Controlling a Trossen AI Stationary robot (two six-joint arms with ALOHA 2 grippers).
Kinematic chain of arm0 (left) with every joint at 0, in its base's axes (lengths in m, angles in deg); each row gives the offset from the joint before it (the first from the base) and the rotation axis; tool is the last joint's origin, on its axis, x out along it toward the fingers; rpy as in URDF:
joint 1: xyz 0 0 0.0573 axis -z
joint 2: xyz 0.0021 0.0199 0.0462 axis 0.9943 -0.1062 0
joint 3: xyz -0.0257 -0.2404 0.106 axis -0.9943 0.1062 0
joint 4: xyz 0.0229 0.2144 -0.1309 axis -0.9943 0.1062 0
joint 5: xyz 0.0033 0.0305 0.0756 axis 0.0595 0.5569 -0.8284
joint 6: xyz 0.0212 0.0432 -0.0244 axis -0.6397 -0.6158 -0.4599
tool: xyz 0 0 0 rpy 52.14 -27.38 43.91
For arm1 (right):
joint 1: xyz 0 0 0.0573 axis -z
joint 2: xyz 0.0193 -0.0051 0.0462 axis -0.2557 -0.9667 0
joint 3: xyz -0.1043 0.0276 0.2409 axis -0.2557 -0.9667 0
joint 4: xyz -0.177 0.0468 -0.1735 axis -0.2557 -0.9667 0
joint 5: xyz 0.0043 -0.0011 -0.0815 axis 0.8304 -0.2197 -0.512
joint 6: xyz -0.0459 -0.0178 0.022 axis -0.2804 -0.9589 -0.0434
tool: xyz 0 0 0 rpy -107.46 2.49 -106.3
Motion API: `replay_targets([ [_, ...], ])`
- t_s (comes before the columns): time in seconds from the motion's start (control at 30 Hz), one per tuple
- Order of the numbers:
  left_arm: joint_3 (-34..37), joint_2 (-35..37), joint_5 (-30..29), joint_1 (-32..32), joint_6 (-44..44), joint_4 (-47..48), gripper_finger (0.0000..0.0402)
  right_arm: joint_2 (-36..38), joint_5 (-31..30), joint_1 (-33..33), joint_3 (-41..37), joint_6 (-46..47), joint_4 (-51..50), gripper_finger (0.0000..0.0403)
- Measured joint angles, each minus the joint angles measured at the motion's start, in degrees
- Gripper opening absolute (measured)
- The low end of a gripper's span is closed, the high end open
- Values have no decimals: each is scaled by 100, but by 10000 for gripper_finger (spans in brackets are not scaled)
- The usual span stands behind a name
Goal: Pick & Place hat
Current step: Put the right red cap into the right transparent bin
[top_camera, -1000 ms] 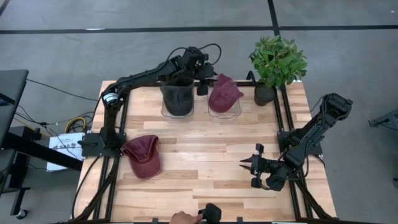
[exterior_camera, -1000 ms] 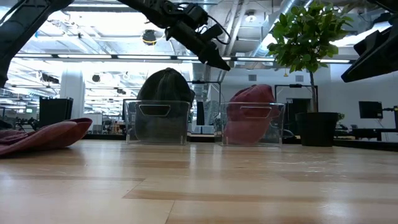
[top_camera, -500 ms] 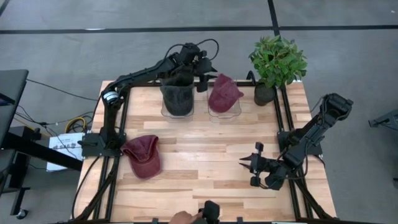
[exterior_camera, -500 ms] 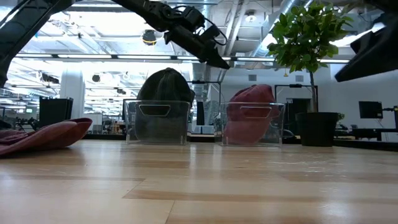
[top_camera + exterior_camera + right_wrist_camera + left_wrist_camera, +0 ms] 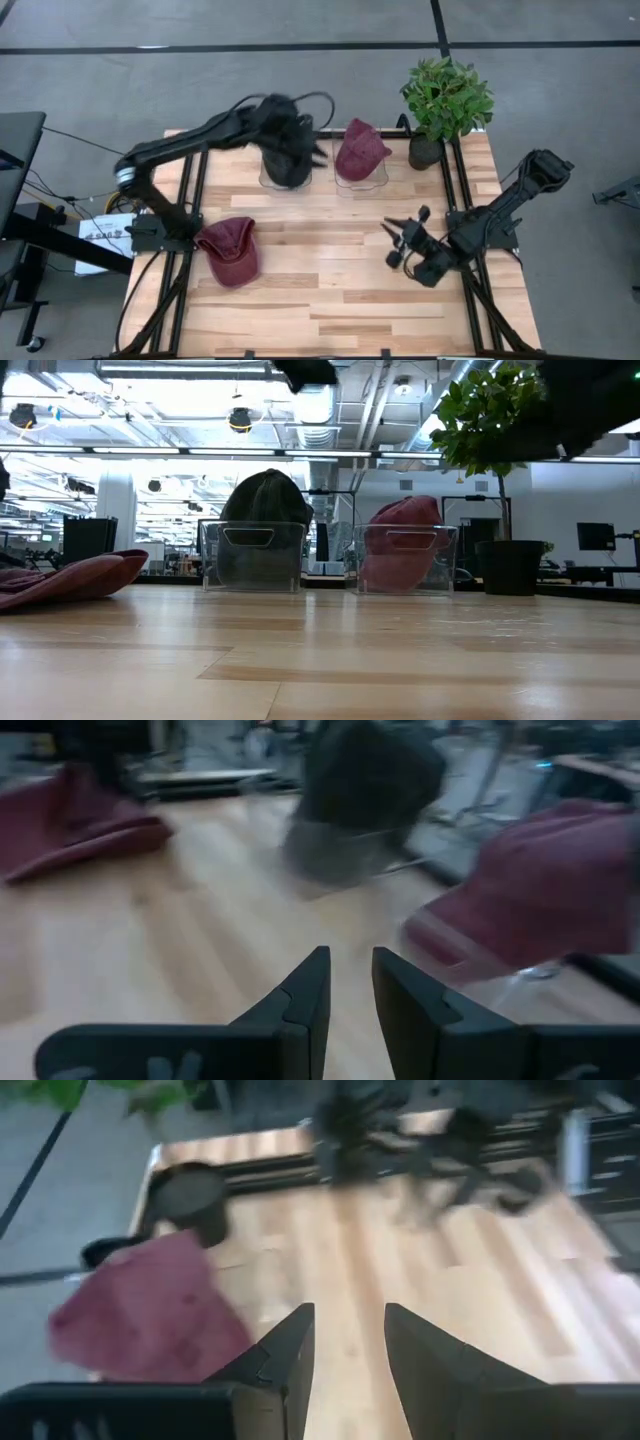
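The left gripper (image 5: 300,150) is hovering above the dark hat (image 5: 284,158) in its clear bin, jaws slightly parted and holding nothing. The right gripper (image 5: 398,238) is sitting well right of the loose maroon hat (image 5: 230,250) lying on the tabletop (image 5: 330,290), jaws narrowly apart and empty. Another maroon hat (image 5: 360,150) is resting in the bin just beside the dark hat.

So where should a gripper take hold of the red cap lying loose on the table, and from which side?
Probably from above. The red cap lies flat on the table, with its crown domed upward. Pinching a fold of the crown or the brim edge seems best, as nothing surrounds it there.
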Motion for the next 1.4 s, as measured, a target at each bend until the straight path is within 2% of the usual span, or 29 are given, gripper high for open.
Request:
replay_targets([
  [0.1, 702, 751, -351, 566, 338, -199, 121, 178, -71, 453, 0, -275, -5, 70],
  [0.23, 1766, 1739, -1015, 1342, 994, -922, 121, 281, -10, 1156, 0, -694, 17, 70],
  [0.47, 3665, 3096, -1906, 2476, 1855, -2664, 121, 296, 1078, 2477, 0, -1793, 495, 70],
  [0.6, 4471, 3579, -2069, 2821, 1965, -3418, 121, 295, 1505, 3079, 0, -2406, 923, 70],
  [0.8, 5335, 3873, -2081, 3143, 2220, -4011, 121, 295, 2830, 3976, 0, -3089, 1680, 70],
  [1.03, 6272, 3860, -2062, 3497, 2220, -5484, 121, 295, 4071, 4708, 0, -3311, 2056, 70],
  [1.27, 6632, 3864, -2063, 3622, 2202, -6353, 121, 246, 4990, 5130, 0, -3309, 1776, 70],
  [1.4, 6634, 3860, -2061, 3622, 2161, -6312, 121, 246, 4973, 5297, 0, -3306, 1429, 70],
])
